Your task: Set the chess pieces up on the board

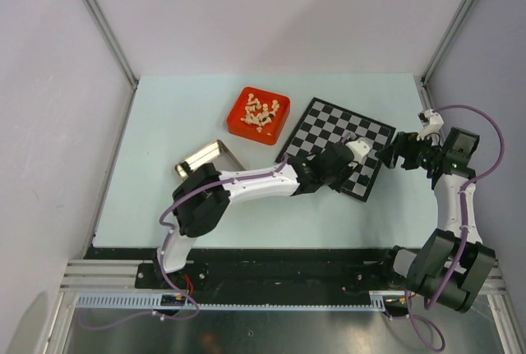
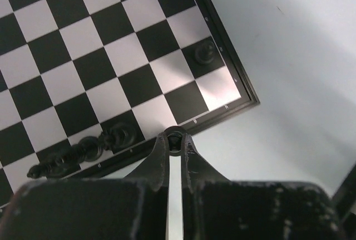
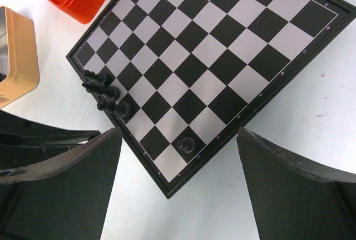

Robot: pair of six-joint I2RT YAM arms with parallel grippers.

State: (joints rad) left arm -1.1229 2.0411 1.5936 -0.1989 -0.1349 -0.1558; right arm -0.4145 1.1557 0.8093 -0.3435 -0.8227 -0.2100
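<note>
Left gripper (image 2: 175, 143) nips a black piece (image 2: 176, 137) over the board (image 2: 139, 87) edge; right gripper (image 3: 178, 134) gapes wide. Piece judged light, glossy, slippery: pinch low on the stem.

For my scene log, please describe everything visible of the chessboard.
The board is a square of black and silver-grey checks in a dark border. It lies on the table, turned diagonally, beside the red tray. Three black pieces sit in a row along one edge, a fourth beside a corner square. The left gripper, jaws shut on a dark piece, hangs over that edge.
</note>
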